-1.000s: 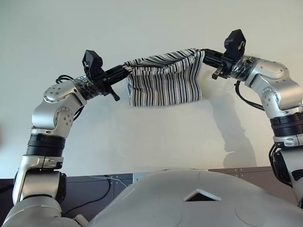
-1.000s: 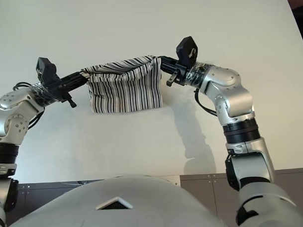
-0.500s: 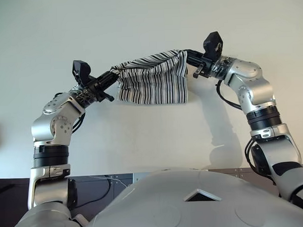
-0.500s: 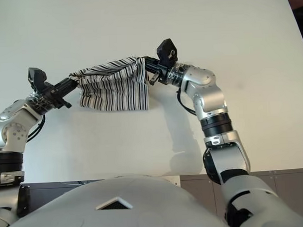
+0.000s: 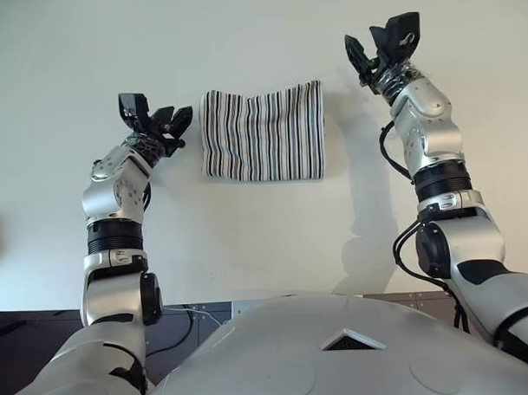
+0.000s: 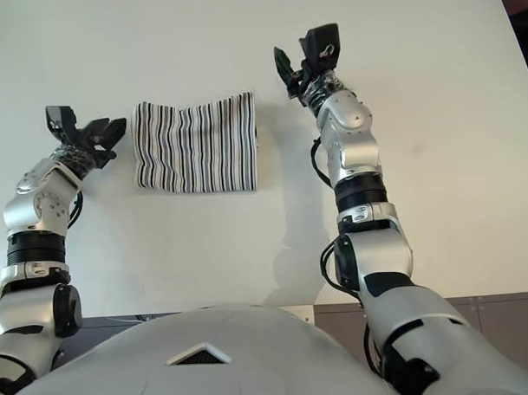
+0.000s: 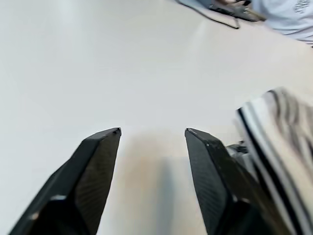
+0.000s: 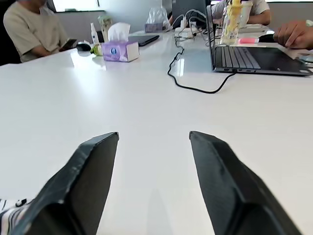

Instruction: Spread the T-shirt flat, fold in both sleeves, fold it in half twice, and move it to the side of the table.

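The black-and-white striped T-shirt point(image 5: 263, 132) lies folded into a small rectangle on the white table point(image 5: 248, 241), toward the left half. My left gripper point(image 5: 171, 124) hovers just left of the shirt, open and holding nothing. In the left wrist view its fingers point(image 7: 98, 166) stand apart, with the shirt's striped edge point(image 7: 281, 127) beside them. My right gripper point(image 5: 363, 55) is raised to the right of the shirt's far corner, open and apart from the cloth. In the right wrist view its fingers point(image 8: 215, 171) are spread over bare table.
Far across the table, in the right wrist view, stand a laptop point(image 8: 254, 56) with a black cable point(image 8: 195, 83), a tissue box point(image 8: 120, 49) and small bottles, with people seated behind. The table's near edge point(image 5: 276, 299) runs in front of me.
Both grippers have let go of the folded shirt and opened. The shirt, held up between them before, now lies flat on the table. Both arms have drawn away, the right one farther out over the table.
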Controlling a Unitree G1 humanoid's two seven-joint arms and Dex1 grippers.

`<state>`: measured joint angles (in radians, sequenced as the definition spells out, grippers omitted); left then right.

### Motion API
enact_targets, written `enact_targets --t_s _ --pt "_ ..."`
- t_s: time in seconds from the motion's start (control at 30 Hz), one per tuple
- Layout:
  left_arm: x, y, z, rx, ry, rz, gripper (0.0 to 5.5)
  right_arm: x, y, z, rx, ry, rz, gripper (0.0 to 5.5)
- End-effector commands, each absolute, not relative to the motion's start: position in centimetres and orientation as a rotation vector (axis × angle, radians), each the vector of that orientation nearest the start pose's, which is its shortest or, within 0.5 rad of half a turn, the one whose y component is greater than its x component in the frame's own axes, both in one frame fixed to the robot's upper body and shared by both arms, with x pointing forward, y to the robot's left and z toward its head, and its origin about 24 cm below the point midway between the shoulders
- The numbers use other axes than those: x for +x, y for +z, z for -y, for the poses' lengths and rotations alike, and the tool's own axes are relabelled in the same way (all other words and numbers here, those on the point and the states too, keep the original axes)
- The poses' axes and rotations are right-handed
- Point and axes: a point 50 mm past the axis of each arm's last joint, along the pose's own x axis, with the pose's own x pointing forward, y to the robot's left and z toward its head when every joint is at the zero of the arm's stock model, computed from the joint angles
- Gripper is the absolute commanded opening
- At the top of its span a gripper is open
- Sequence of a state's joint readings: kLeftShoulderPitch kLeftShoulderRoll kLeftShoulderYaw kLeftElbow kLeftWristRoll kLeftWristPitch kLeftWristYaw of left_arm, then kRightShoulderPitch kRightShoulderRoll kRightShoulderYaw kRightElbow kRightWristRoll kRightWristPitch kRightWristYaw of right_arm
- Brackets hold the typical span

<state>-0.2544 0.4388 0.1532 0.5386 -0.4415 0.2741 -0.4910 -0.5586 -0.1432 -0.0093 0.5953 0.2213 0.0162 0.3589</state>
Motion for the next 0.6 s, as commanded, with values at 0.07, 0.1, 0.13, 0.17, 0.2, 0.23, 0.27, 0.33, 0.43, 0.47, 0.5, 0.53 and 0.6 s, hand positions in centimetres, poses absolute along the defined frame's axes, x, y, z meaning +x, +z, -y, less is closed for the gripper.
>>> enact_targets --t_s 0.07,0.1,0.13,0.17,0.2,0.23,0.27,0.33,0.43,0.47,0.5,0.53,0.6 --pt "26.9 -0.7 -25.7 -0.193 -0.176 -0.444 2.79 30.7 8.8 9.4 0.116 0.794 0.006 2.79" --pt "26.7 -0.9 -25.7 -0.212 -0.153 -0.438 2.79 29.3 8.6 8.1 0.065 0.898 -0.019 2.79" --pt "26.6 -1.1 -25.7 -0.238 -0.116 -0.427 2.79 28.3 7.8 6.7 -0.011 0.961 -0.056 2.79" --pt "26.6 -1.2 -25.6 -0.264 -0.077 -0.414 2.79 27.5 7.0 5.4 -0.067 1.002 -0.091 2.79" --pt "26.8 -1.3 -25.5 -0.290 -0.028 -0.399 2.79 26.9 5.9 4.0 -0.143 1.031 -0.125 2.79" --pt "26.9 -1.5 -25.2 -0.310 0.009 -0.389 2.79 26.4 5.0 3.0 -0.202 1.050 -0.146 2.79" --pt "27.1 -1.6 -25.0 -0.325 0.036 -0.382 2.79 26.3 4.5 2.3 -0.233 1.052 -0.154 2.79" --pt "26.9 -2.1 -23.9 -0.367 0.086 -0.370 2.79 27.0 3.2 1.2 -0.306 0.996 -0.180 2.79" --pt "26.4 -3.1 -22.7 -0.427 0.158 -0.371 2.79 27.6 2.0 0.0 -0.250 0.934 -0.245 2.79" --pt "26.1 -3.6 -22.2 -0.440 0.175 -0.377 2.79 27.7 1.3 -0.2 -0.220 0.914 -0.296 2.79" --pt "25.9 -4.0 -21.9 -0.448 0.189 -0.385 2.79 27.8 0.8 -0.2 -0.171 0.895 -0.348 2.79" --pt "25.6 -4.3 -21.7 -0.453 0.200 -0.391 2.79 28.0 0.2 0.0 -0.133 0.882 -0.406 2.79" --pt "25.5 -4.5 -21.6 -0.452 0.211 -0.394 2.79 28.0 -0.6 0.4 -0.100 0.863 -0.502 2.79"
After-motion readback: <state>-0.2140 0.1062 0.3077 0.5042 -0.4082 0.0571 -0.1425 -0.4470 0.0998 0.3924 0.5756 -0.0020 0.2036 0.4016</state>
